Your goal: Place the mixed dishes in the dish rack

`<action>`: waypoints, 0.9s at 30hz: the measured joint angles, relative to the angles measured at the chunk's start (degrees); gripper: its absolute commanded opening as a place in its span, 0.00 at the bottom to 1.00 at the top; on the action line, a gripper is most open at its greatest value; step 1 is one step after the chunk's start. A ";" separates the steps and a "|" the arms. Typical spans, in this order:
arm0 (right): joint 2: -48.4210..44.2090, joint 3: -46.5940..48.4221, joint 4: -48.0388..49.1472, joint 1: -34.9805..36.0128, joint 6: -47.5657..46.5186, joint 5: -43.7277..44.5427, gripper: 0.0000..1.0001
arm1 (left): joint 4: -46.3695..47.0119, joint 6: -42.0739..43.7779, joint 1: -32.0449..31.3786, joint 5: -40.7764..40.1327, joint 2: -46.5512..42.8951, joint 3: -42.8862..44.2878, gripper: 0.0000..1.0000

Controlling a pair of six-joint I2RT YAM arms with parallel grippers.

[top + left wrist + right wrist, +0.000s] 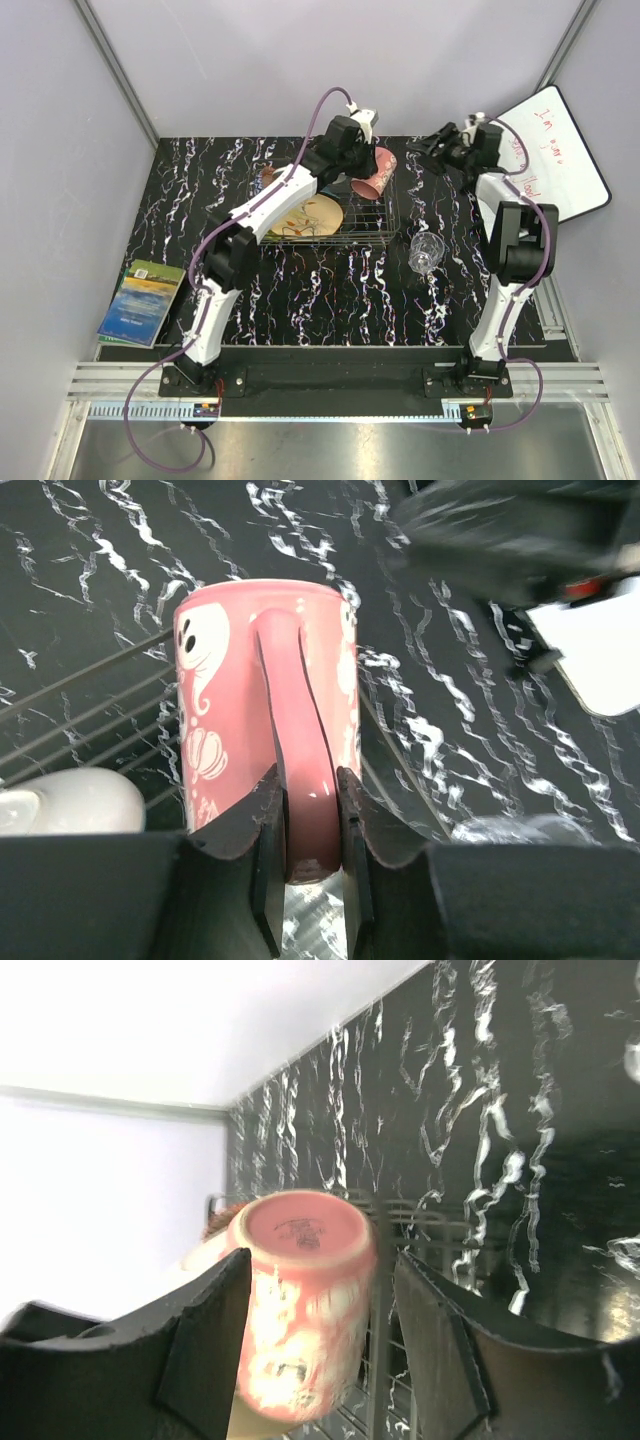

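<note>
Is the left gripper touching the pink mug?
Touching. Left wrist view shows the left gripper pinching the pink mug by its handle, no gap either side.

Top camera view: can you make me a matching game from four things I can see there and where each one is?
Things:
1. pink mug
2. clear glass
3. blue-green book
4. peach floral plate

Places:
A. inside the dish rack
B. at the near left edge of the table
C. pinched by its handle between the left fingers
D. on the table, to the right of the dish rack

Pairs: 1-C; 2-D; 3-B; 4-A
</note>
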 measured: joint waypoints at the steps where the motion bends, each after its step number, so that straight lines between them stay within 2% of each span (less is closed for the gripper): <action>1: 0.00 -0.87 1.70 -0.96 1.49 -0.70 0.67 | 0.22 0.17 0.00 -0.31 0.55 0.28 0.00; 5: 0.09 -2.69 7.45 -3.50 6.73 -2.56 0.67 | 0.20 0.46 0.04 -0.17 1.95 1.25 0.00; 12: 0.96 -2.69 15.15 -2.10 10.91 -5.84 0.67 | 0.07 1.31 0.07 -0.17 2.36 2.80 0.00; 27: 2.58 -3.39 18.01 -1.86 12.92 -6.75 0.66 | 2.14 2.27 0.94 0.11 2.36 6.12 0.00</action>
